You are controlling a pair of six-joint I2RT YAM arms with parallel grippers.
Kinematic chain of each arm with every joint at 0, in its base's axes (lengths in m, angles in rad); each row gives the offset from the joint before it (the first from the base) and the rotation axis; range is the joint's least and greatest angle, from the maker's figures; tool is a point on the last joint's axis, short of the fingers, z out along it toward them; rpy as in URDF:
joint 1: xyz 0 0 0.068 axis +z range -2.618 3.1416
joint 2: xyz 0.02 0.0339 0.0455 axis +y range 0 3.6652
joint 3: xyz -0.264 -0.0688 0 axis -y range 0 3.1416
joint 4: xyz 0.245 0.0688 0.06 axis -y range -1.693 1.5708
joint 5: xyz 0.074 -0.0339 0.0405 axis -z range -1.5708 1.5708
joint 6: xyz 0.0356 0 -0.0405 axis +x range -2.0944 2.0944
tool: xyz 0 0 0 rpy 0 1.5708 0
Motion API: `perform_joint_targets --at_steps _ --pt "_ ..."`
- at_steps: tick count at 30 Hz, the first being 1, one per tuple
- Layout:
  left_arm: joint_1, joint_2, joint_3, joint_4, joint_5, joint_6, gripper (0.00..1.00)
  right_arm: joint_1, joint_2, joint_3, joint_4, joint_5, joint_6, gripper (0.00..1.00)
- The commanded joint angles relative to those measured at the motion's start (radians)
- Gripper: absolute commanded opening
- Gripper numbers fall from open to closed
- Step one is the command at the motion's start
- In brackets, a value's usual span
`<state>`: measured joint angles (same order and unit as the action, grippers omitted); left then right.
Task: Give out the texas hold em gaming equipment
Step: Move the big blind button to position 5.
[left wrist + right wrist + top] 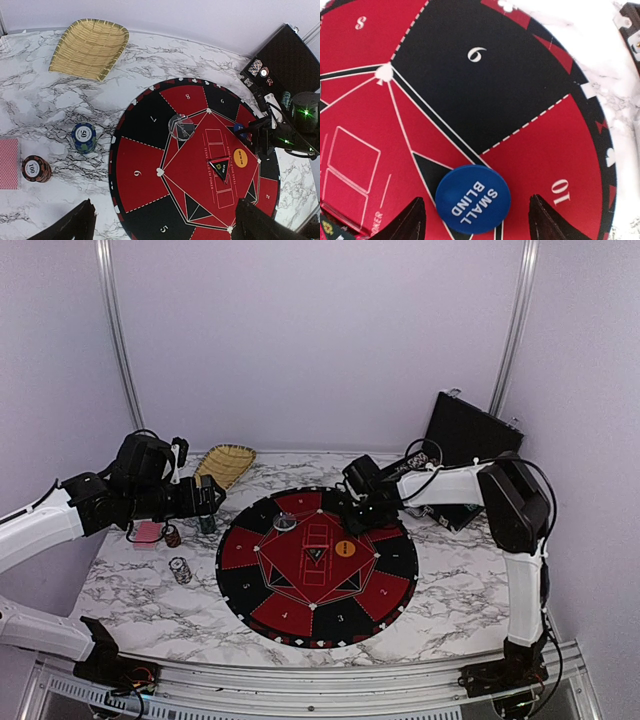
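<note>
— Biggest first?
— Marble tabletop (450, 610), round mat (250, 580) across its middle. Black case (465, 435) at the far right corner, basket (90, 47) by the far edge, left of centre.
— And the left side?
— Cards (9, 163) near the left edge, face down. Just beside them a brown stack (36, 168), then a blue stack (83, 137) closer to the mat. A third stack (180, 569) lower down toward the near edge, seen only from above. Left fingers (80, 225) spread wide over that side, holding nothing.
— Discs?
— All flat on the mat. Clear disc (181, 126) toward the far edge, orange disc (240, 158) right of centre, blue disc (472, 199) out toward the far right corner.
— Key relation?
— Right fingers (415, 222) parted, straddling the blue disc, one on each flank with a sliver of mat showing either side. Not clamped on it. Round, so no long axis to line up with. Much nearer the right arm than the left.
— Anything unclear?
— Fingertips showing at the bottom of the right wrist view, but hard to say whether touching the mat. From above, blue disc almost hidden under the arm. Case contents too small to name.
</note>
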<state>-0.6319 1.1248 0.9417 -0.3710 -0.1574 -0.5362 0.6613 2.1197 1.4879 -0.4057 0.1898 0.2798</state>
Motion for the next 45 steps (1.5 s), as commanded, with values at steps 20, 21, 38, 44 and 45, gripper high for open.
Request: perform_joint_targets --at_steps 20,21,38,44,45 --pt "0.005 -0.018 0.003 0.014 0.0 -0.008 0.99 0.132 -0.103 -0.088 0.007 0.015 0.07 0.59" --pt "0.005 -0.017 0.003 0.016 0.001 -0.008 0.99 0.132 -0.1 -0.091 0.006 0.016 0.07 0.59" --pt "0.005 -0.008 0.01 0.016 0.005 -0.008 0.99 0.132 -0.064 -0.118 0.034 -0.008 0.072 0.61" --pt "0.005 -0.006 0.012 0.016 0.003 -0.008 0.99 0.132 -0.052 -0.128 0.044 -0.013 0.074 0.6" --pt "0.005 -0.006 0.014 0.017 0.005 -0.008 0.99 0.132 -0.051 -0.13 0.046 -0.016 0.074 0.59"
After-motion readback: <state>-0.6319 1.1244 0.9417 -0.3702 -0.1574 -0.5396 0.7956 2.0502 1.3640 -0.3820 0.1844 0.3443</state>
